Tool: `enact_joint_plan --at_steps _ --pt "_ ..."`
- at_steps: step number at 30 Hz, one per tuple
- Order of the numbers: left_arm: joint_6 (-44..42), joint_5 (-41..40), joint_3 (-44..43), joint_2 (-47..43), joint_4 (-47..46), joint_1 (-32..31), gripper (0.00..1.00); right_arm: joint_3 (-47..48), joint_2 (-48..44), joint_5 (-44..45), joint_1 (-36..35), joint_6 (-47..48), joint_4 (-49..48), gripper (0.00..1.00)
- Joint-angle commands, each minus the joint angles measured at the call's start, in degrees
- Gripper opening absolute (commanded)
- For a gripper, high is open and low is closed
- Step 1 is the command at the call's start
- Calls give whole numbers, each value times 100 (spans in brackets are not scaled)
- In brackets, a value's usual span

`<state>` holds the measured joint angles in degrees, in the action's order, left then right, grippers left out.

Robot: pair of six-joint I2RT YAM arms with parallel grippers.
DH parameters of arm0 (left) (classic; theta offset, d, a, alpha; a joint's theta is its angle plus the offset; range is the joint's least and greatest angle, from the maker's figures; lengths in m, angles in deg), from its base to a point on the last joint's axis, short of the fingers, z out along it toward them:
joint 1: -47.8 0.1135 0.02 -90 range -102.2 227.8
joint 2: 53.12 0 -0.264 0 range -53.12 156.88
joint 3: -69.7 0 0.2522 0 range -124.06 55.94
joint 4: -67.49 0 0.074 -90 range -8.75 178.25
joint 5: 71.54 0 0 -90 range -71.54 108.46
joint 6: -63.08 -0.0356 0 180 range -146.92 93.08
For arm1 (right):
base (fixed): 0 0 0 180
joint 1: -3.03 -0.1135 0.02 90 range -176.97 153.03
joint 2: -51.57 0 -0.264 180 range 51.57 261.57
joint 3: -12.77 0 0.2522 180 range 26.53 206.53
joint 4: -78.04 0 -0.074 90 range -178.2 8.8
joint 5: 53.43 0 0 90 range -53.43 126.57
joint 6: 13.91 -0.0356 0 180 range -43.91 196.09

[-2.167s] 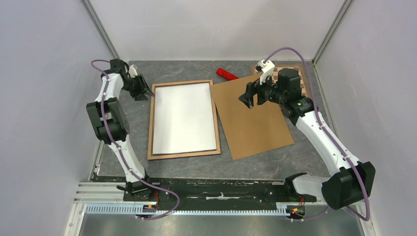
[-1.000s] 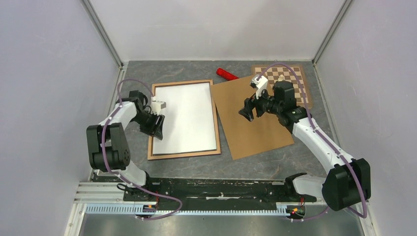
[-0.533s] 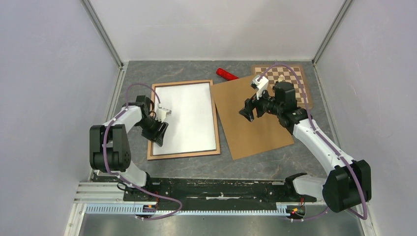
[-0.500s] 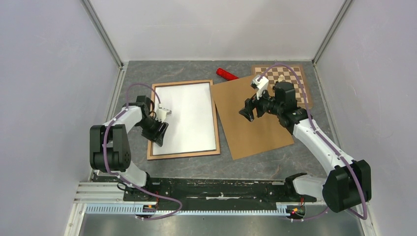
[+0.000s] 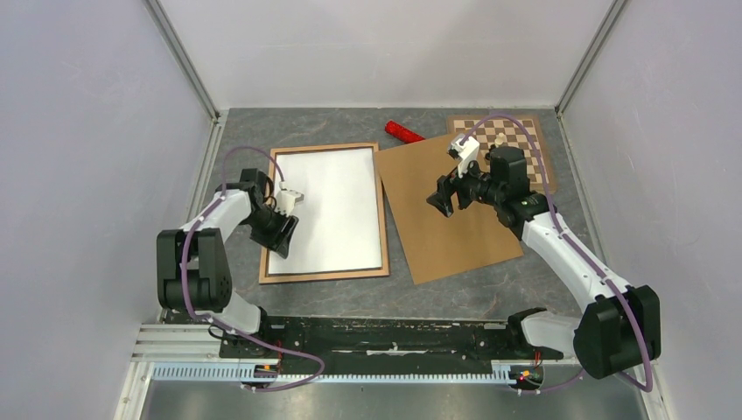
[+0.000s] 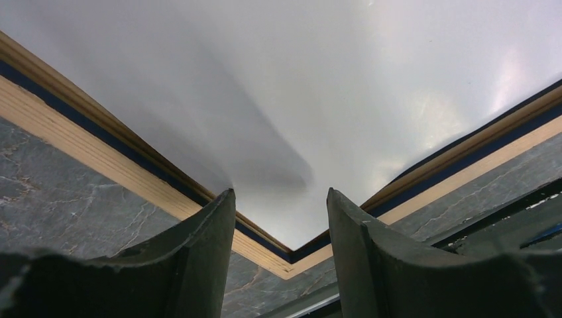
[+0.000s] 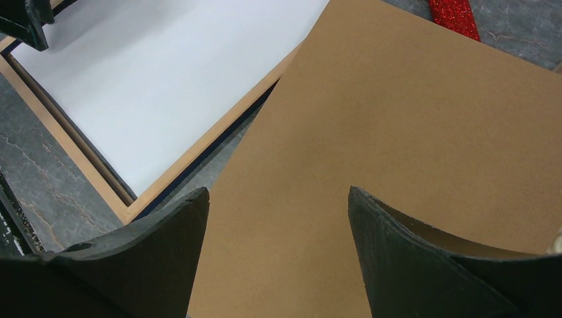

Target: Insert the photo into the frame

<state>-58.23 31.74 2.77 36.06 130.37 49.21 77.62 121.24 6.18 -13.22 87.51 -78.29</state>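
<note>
The photo (image 5: 328, 210) lies white side up inside the frame (image 5: 332, 274), which rests flat on the table (image 5: 490, 293) left of centre. I read that as deliberate. The frame is back side up, its blue rebate showing along the inner edge, so the print faces down towards the front opening.

I have the left gripper (image 5: 278, 234) low over the frame's near-left corner. Its jaws are apart and hold nothing. In the left wrist view the two fingers (image 6: 199, 265) straddle the corner, where the photo's edge meets the blue rebate. From there I can check how the sheet sits, or nudge the corner down. I cannot tell whether the fingertips touch the frame. The paper looks flat and tucked in at that corner, and the far corners look square from above.

The right gripper (image 5: 442, 197) hangs above the brown board (image 5: 455, 236), jaws wide apart and empty. The board lies askew just right of the frame, its left edge close to the frame's right rail. I take it for the backing, kept within reach for when the photo is settled.

A red tube (image 5: 402, 132) and a chessboard (image 5: 516, 136) sit at the far side, out of the way. By my judgement the photo is in place or very nearly so.
</note>
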Motion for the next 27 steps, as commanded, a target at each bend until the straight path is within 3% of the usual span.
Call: enact_joint_plan --at_steps 1,8,14,27 --pt "56 715 -328 -424 212 -66 60 -33 -177 -72 26 -11 -261 79" --pt "207 1069 -496 -590 250 -401 60 -64 -189 -1 43 1 -268 79" --pt "400 1080 -468 -320 6 -743 60 -65 -198 829 171 -125 -248 80" --pt "291 527 -90 161 -236 -879 59 -161 -218 830 422 -250 -262 80"
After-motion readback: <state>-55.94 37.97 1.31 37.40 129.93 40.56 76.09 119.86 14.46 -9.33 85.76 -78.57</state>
